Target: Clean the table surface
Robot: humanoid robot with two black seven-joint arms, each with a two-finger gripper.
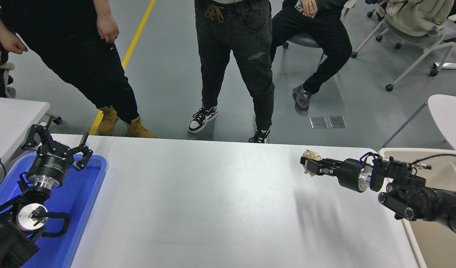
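Observation:
The table surface (213, 201) is a wide glossy white top filling the lower picture. My right gripper (309, 164) comes in from the right edge and is shut on a crumpled tan scrap of paper (310, 155), held in the air above the table's far right part. My left gripper (57, 147) is open and empty, parked over the blue tray (79, 193) at the lower left.
Two people stand at the far side, one with tan boots (138, 128), one with black and white sneakers (202, 119); a third sits behind. A beige bin (436, 238) stands off the table's right edge. A smaller white table (12, 115) is at left.

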